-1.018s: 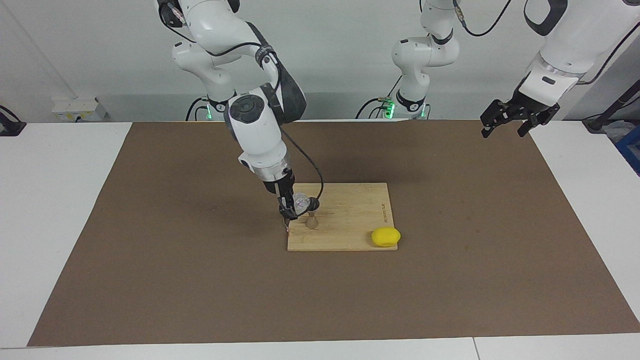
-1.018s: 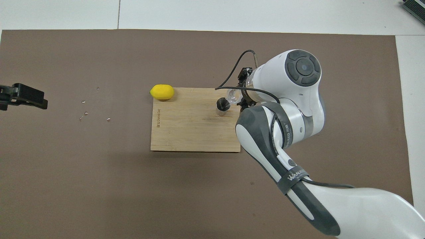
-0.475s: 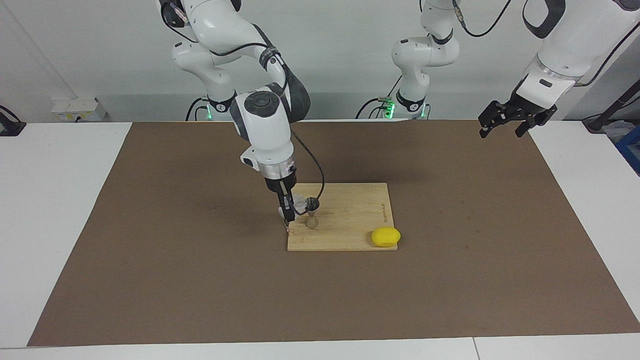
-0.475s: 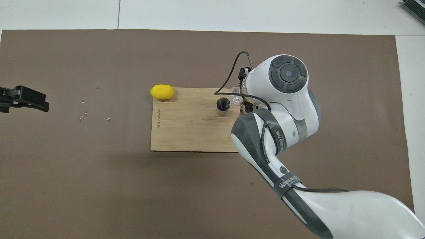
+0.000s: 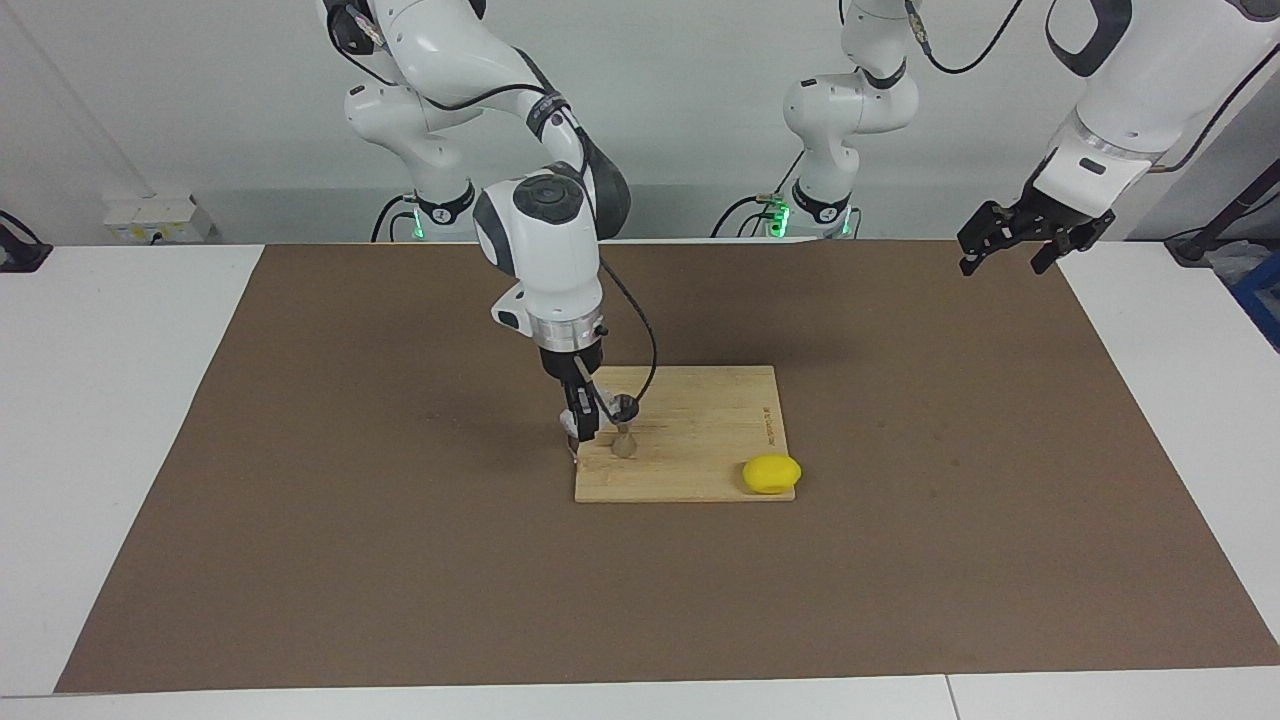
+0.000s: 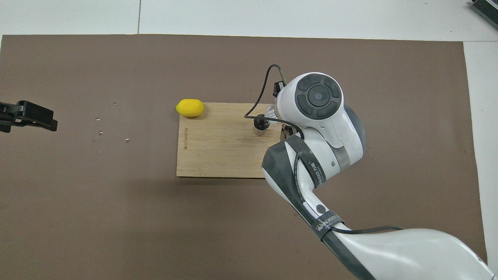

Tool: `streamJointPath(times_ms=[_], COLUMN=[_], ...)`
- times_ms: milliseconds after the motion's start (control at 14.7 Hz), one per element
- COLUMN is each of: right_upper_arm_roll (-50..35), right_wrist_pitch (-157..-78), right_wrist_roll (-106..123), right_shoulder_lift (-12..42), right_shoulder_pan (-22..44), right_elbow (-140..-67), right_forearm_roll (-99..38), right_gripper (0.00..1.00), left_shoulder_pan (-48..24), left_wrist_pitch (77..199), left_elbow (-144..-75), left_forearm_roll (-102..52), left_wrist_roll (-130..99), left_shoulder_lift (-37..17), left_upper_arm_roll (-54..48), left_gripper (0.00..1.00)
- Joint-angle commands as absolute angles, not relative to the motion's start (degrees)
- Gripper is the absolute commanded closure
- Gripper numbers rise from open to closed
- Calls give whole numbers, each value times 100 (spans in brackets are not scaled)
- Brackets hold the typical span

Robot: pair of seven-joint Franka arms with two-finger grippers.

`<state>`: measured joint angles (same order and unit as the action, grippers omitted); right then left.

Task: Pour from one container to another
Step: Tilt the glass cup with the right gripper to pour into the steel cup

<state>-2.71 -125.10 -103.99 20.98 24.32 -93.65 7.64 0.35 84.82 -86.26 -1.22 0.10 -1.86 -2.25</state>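
A small steel jigger [image 5: 624, 442] [image 6: 260, 125] stands upright on the wooden board [image 5: 700, 440], near the edge at the right arm's end. My right gripper [image 5: 584, 420] comes down from above and is shut on the clear glass tumbler [image 5: 603, 403] [image 6: 270, 113]. It holds the glass low over the board, right beside the jigger's mouth. How far the glass is tilted is hard to tell. In the overhead view the right arm's wrist hides most of the glass and the fingers. My left gripper [image 5: 1008, 248] [image 6: 23, 116] waits open in the air over the mat's left side.
A yellow lemon [image 5: 771, 474] [image 6: 190, 107] lies at the board's corner toward the left arm's end, farther from the robots than the jigger. Several small clear specks [image 6: 99, 133] dot the brown mat [image 5: 400, 560] under the left gripper.
The right arm's wrist has swung more upright, turning the glass with it beside the jigger. The left gripper has barely moved.
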Motion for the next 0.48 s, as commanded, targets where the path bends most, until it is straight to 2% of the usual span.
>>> streamJointPath(times_ms=[0,407], right_upper_arm_roll=[-272,-264], right_wrist_pitch=[-12551,-12507], right_wrist_roll=[-10591,-10591], right_shoulder_lift=[2145,2136], right_shoulder_pan=[2470,2566], right_elbow=[-9264,-9255], right_forearm_roll=[1063,1081], right_gripper=[100,100], left_shoulder_pan=[62,62], left_wrist_pitch=[8464,8455], left_elbow=[-8815,-8815], left_forearm_roll=[-176,-176], left_wrist_roll=[18,18], left_shoulder_lift=[-9,-9], left_upper_arm_roll=[-229,-229], left_gripper=[0,0])
